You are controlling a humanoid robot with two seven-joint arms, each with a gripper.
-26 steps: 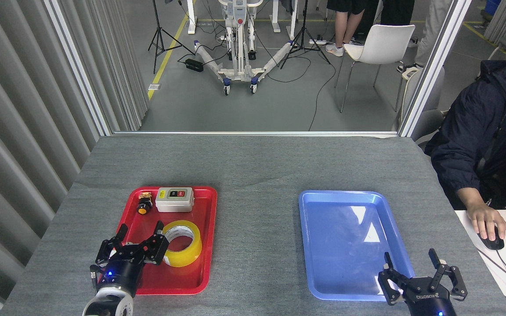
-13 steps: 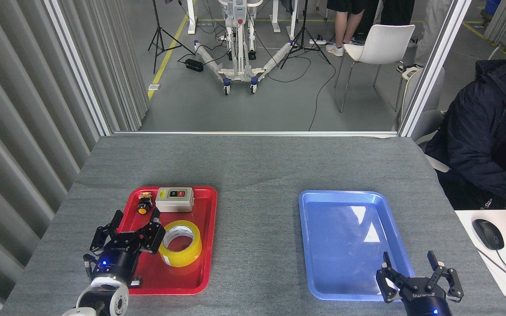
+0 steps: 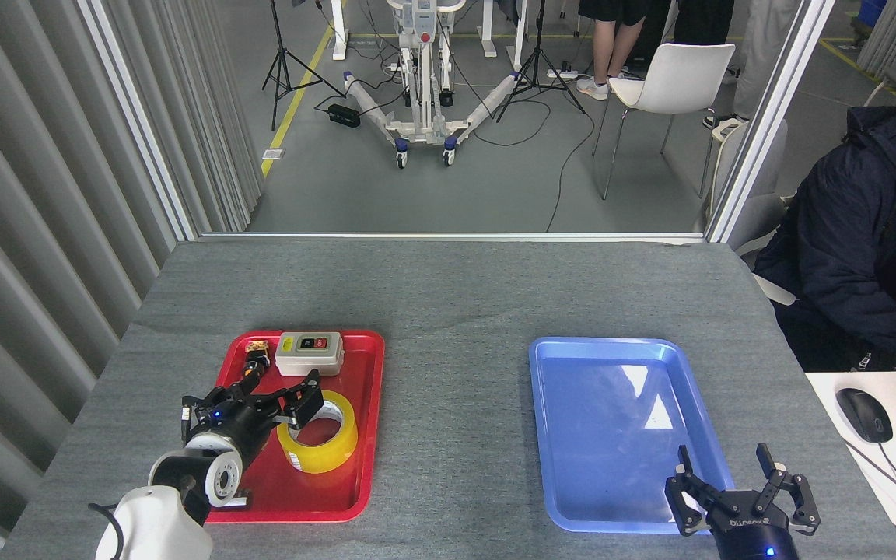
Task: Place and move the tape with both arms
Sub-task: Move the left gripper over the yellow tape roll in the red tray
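Around the work area, a grey bench (image 3: 448,295) carries two trays: a red tray (image 3: 355,435) on the left and a blue tray (image 3: 611,420) on the right, well apart. On the red tray lie four things. At its far end sits a grey switch box (image 3: 309,353) with a small push button (image 3: 254,362) just to its left. Nearer lies the tape (image 3: 325,439), one yellow roll resting flat with its white core facing up. The blue tray holds nothing. Beyond the bench's far edge are a white chair (image 3: 677,78), stands and cables on the floor. At the right a person in a dark jacket (image 3: 868,241) sits by a white desk with a black mouse (image 3: 863,414).

Two arms show. The left arm comes in at the near left corner and leans to the far right across the red tray; the left end effector (image 3: 281,393) is turned sideways over the roll's far left rim, its fingers spread apart, one finger (image 3: 308,398) at the core opening. The push button and switch box lie just beyond it. Whether a finger touches the roll cannot be told. The right end effector (image 3: 728,473) points away at the near right corner of the blue tray, its two fingers apart and holding nothing.
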